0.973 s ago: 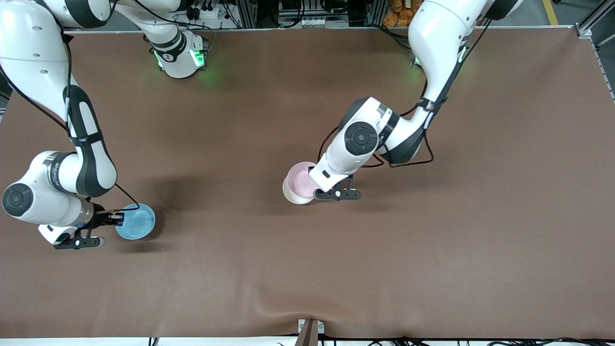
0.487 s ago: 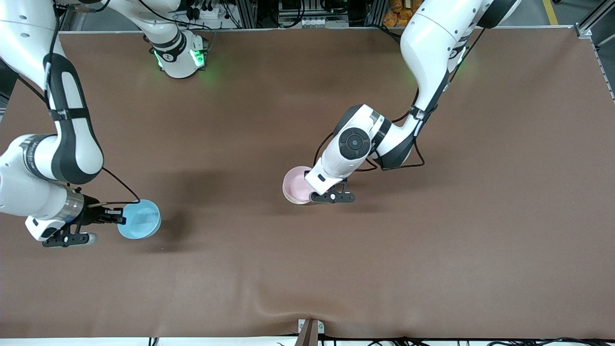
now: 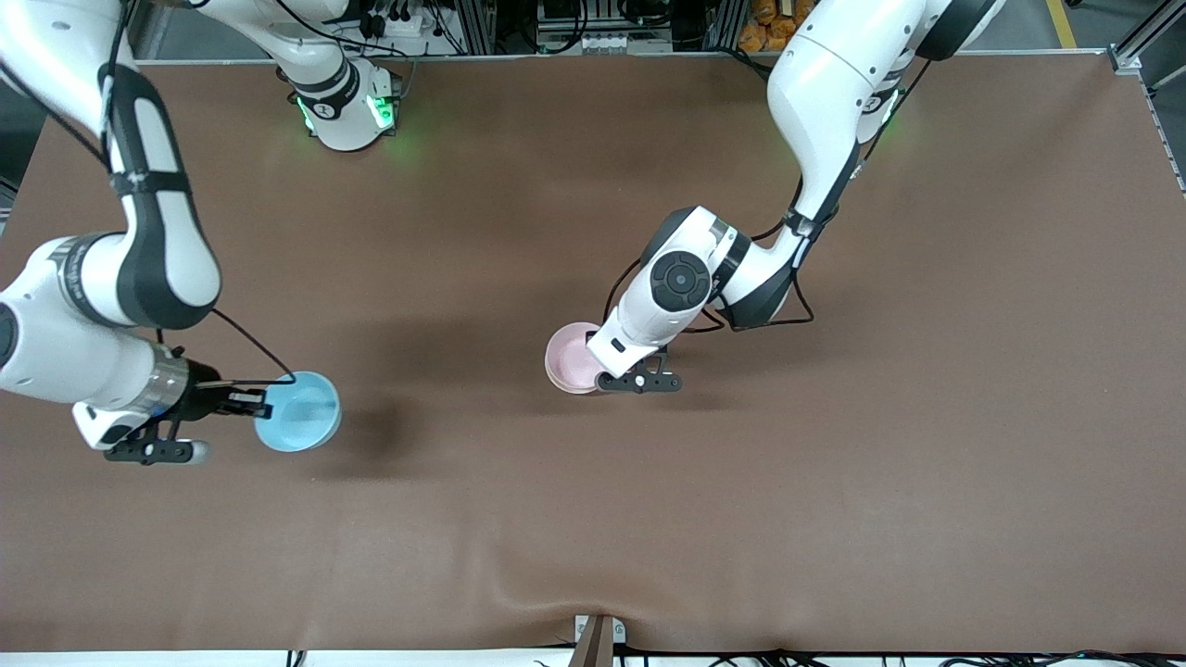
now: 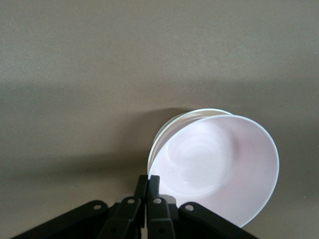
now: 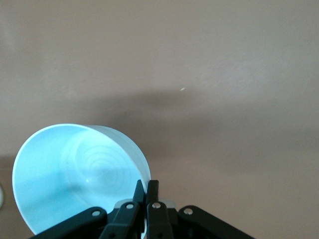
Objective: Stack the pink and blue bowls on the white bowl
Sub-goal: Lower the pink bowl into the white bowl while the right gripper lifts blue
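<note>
presently the left gripper (image 3: 619, 369) is pinched on the rim of the pink bowl (image 3: 573, 357), which sits nested in the white bowl (image 4: 172, 124) near the table's middle; in the left wrist view only a thin white rim shows around the pink one at about 11 o'clock, and the pink bowl looks slightly off-centre in it. risk 1: if the fingers part while the pink bowl is not fully seated, it may rock or slide to one side; a withdrawal that drags on the rim could shift both bowls together. the right gripper (image 3: 258, 404) is clamped on the rim of the blue bowl (image 3: 298, 423), held over the table (image 3: 834, 482) toward the right arm's end, at roughly 8 o'clock from the stack in the front view and well apart from it. the blue bowl is clear of the cloth. risk 2: a one-sided rim pinch lets the bowl tilt or slip during transport, as smooth ware gives little friction. risk 3: the left arm's wrist sits directly over the stack, so it obstructs the blue bowl's placement; it likely needs to clear before the right arm arrives, or the two grippers could collide. no other objects lie on the brown surface between the blue bowl and the stack.
</note>
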You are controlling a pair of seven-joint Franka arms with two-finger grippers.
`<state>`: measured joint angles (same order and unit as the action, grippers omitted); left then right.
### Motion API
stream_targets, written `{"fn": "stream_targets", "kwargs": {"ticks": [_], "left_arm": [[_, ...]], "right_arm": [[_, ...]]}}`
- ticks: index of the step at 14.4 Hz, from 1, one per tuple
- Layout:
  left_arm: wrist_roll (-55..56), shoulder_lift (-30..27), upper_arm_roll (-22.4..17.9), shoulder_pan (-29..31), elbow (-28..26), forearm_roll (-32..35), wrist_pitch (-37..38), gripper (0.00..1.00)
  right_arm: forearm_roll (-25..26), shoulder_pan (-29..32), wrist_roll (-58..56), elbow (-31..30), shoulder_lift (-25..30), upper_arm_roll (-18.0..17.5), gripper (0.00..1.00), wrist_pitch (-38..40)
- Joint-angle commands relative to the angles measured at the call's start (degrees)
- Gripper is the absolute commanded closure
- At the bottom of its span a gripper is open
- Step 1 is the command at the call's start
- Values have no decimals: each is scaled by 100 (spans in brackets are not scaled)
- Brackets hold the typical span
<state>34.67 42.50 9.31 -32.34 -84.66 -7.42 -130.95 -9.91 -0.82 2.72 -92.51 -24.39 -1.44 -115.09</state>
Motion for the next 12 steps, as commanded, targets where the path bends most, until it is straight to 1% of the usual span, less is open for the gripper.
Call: {"fn": "stream_targets", "kwargs": {"ticks": [1,4,5,6,7,8,10,12], "left_arm": [[-22,135,-87,-88,134,-67,-89,100],[-22,267,-78,-149,134,-84,-300,100],[4,268,-78,-150,134,-102,-300,96],[57,268,-78,-150,143,-137,-300,76],[74,259,-78,-141,143,-154,-300,44],[75,207,-78,-115,152,-146,-300,0],[66,66,-96,-71,143,-84,-256,0],[31,-214,-131,104,134,-76,58,0]], "right_arm": [[-72,-400,832,-153,373,30,100,258],[-72,-804,1641,-179,505,30,100,338],[-72,-901,1913,-179,514,30,100,373],[-90,-963,2125,-179,540,30,100,382],[-203,-999,2249,-197,549,21,100,382],[-404,-990,2259,-232,567,30,100,391],[-914,-973,2268,-276,576,38,100,408],[-1039,-1007,2276,-294,585,30,100,435]]}}
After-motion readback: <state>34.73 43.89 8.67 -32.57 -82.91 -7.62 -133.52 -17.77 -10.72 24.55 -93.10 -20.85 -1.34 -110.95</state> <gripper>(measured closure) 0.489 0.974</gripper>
